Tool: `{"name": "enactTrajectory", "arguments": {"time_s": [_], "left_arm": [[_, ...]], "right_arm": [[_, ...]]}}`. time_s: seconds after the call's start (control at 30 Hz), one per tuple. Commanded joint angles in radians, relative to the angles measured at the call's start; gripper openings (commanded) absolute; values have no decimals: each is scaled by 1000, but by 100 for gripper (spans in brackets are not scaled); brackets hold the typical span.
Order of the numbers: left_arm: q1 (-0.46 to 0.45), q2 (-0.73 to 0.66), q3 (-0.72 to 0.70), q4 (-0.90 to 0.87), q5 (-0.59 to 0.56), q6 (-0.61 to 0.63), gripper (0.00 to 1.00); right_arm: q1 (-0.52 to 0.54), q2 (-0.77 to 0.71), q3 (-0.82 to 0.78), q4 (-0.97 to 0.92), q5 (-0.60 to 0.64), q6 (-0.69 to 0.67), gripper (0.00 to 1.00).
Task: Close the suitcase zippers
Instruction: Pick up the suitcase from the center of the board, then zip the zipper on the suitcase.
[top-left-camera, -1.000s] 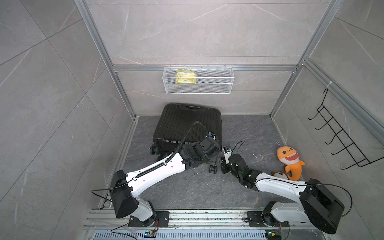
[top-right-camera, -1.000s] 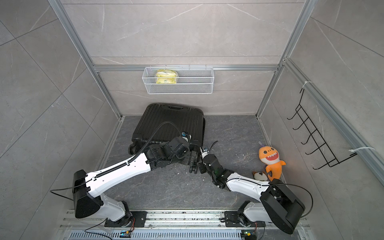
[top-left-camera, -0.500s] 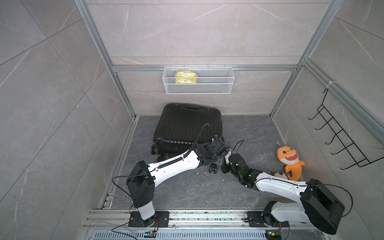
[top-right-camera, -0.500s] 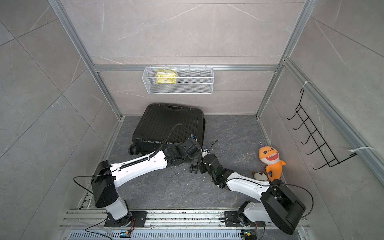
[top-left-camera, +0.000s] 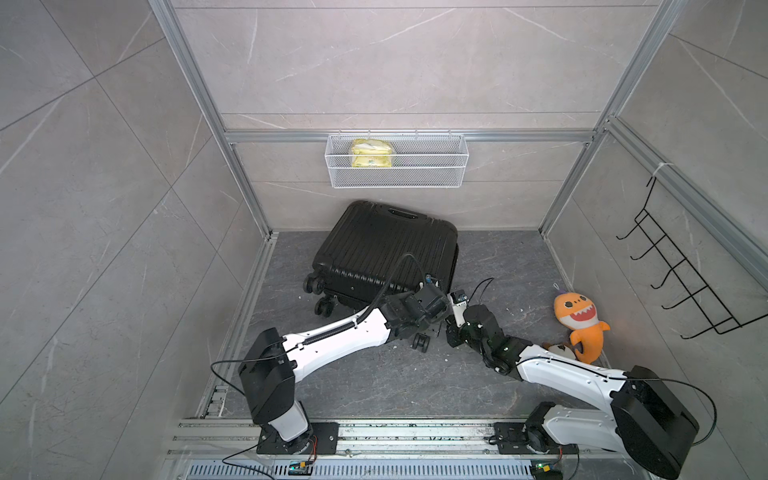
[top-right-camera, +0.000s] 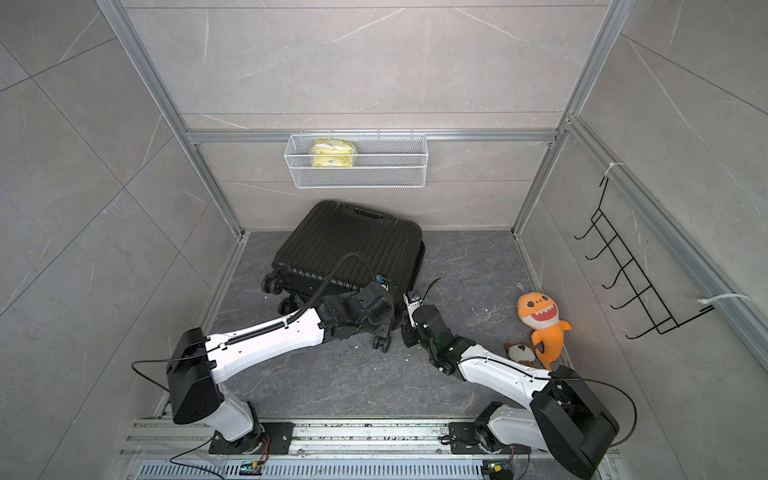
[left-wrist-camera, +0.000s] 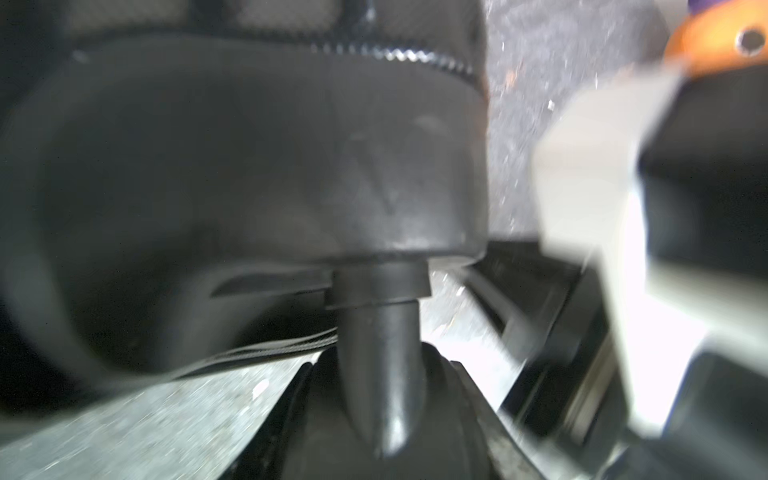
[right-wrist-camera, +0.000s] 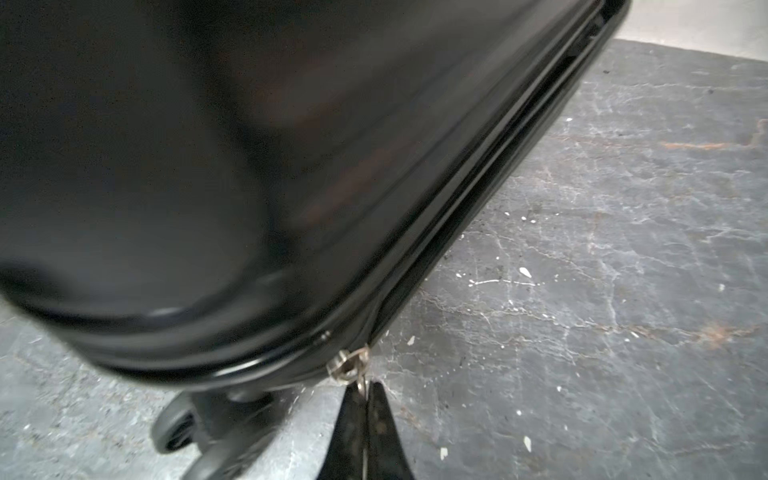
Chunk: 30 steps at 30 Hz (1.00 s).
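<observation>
Grey tiled walls (top-left-camera: 104, 208) and a metal frame (top-left-camera: 199, 83) close in a dark stone floor (top-left-camera: 374, 386). On it the suitcase (top-left-camera: 382, 253) lies flat toward the back, ribbed side up and wheels toward the robot. A wire basket (top-left-camera: 397, 178) hangs above it, and an orange plush shark (top-left-camera: 579, 320) sits off to the right.

Both arms meet at the case's near corner. The right gripper (right-wrist-camera: 363, 399) is pinched tight on the small silver pull tab (right-wrist-camera: 361, 379) of the zipper (right-wrist-camera: 498, 166). Its slider (right-wrist-camera: 345, 366) sits right at the rounded corner, above a wheel (right-wrist-camera: 174, 428). From the slider onward, along the whole long side, a dark gap shows in the seam, so that stretch looks unzipped. What lies behind the slider is hidden.

The left gripper (top-left-camera: 432, 318) is down at the same corner, close to a wheel stem (left-wrist-camera: 380, 332). Its wrist view is blurred, but its jaws stand a little under half open, most likely gripping something.

The closing looks barely begun, with the long side all left to run.
</observation>
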Motion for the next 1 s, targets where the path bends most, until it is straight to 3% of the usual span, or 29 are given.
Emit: {"name": "enactTrajectory", "arguments": {"time_s": [0.0,0.2,0.33,0.77,0.97], "left_arm": [[29,-165,-32,-181,-96,56,0],[53,-310,-131,-253,-86,65,0],[53,-398,-192,-245,7,103,0],[54,-591,-301,-325,81,74,0],[54,-651,-352,-269,178,78,0]], "right_arm": [[-63,-19,28,-107,19,-2,0],[-97,27,136,-227,6,-29,0],[-142,57,207,-307,11,-94,0],[-485,227,368,-320,-185,-182,0],[-576,336,433,-261,-282,-237,0]]}}
